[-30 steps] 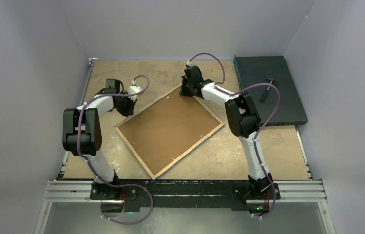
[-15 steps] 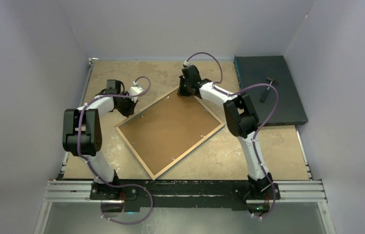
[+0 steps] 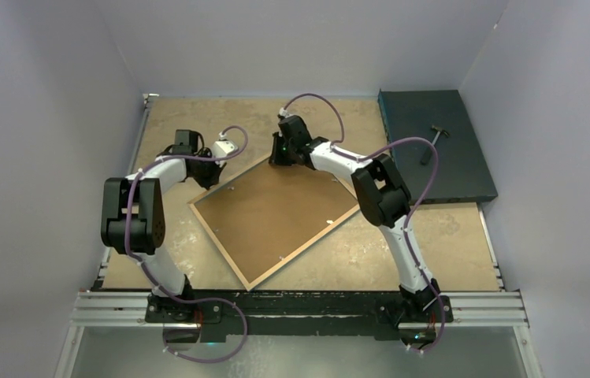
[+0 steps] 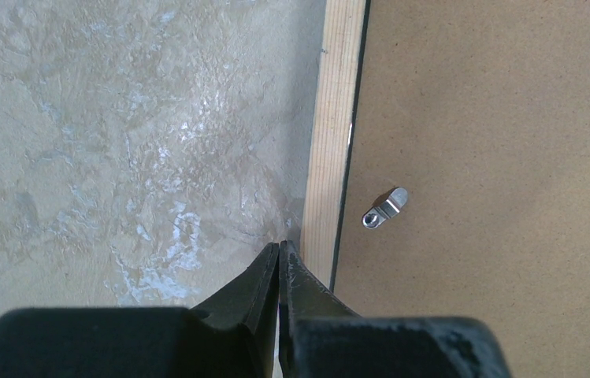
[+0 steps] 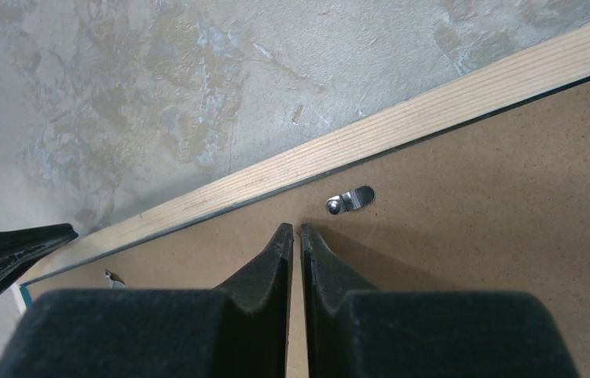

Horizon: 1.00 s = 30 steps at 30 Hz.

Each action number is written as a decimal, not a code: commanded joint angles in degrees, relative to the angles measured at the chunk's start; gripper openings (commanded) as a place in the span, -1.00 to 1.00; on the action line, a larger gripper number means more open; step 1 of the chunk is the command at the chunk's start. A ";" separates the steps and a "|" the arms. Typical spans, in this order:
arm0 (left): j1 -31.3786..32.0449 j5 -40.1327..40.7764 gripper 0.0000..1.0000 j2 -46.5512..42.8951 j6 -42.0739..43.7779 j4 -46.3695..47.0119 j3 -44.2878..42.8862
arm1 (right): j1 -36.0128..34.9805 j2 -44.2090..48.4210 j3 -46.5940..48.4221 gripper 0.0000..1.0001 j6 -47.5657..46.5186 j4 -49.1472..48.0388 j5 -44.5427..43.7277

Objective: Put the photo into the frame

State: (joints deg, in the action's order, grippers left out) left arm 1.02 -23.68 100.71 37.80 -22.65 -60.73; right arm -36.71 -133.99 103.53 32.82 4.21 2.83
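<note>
The frame [image 3: 219,246] lies face down and turned like a diamond, its pale wood rim [image 4: 335,118] around a brown backing board [image 3: 276,213]. The photo is hidden. My left gripper [image 3: 211,183] is shut and empty, its tip [image 4: 279,246] on the tabletop just outside the frame's left rim, near a metal clip [image 4: 384,208]. My right gripper [image 3: 276,160] hovers over the backing board by the far corner. Its jaws [image 5: 296,229] are nearly together with nothing between them, just short of another clip [image 5: 350,200] inside the rim [image 5: 402,126].
A dark teal slab [image 3: 449,169] with a small hammer [image 3: 432,142] lies at the back right. Grey walls close in the left, right and back. A metal rail [image 3: 299,303] runs along the near edge by the arm bases.
My right gripper has slid left along the frame's far edge, and that far corner has shifted a little left and nearer. The left gripper has hardly moved.
</note>
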 commanded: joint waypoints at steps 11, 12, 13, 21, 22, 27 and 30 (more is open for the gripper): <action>3.07 -6.86 -0.98 4.58 -6.06 -11.67 0.49 | 2.37 -8.86 3.51 -0.77 -1.52 9.22 -0.38; 3.03 -6.70 -0.97 5.11 -6.17 -11.56 0.50 | 2.72 -9.51 5.03 -0.77 -1.69 9.70 0.06; 3.03 -6.58 -0.98 5.38 -6.12 -11.49 0.69 | 2.85 -9.99 6.53 -0.77 -1.89 10.08 0.39; 0.98 -4.95 -0.99 5.67 -7.21 -11.34 -0.55 | 2.54 -6.45 11.31 -0.68 -3.03 8.43 7.86; 0.45 -4.98 -0.99 6.00 -7.09 -12.19 -1.73 | 2.53 -3.95 8.61 -0.58 -2.75 6.66 9.90; -0.05 -6.54 -0.99 4.85 -6.34 -14.63 -2.74 | 4.02 12.31 -6.06 0.13 -0.39 1.08 14.43; 0.64 -7.54 -0.98 2.85 -5.45 -15.33 0.33 | 5.69 19.79 -14.44 0.29 0.65 0.58 16.21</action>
State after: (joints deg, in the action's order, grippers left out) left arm 1.04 -27.97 104.60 32.32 -30.22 -64.14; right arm -33.41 -125.19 96.01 32.71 6.70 15.18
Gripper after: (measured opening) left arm 0.009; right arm 0.609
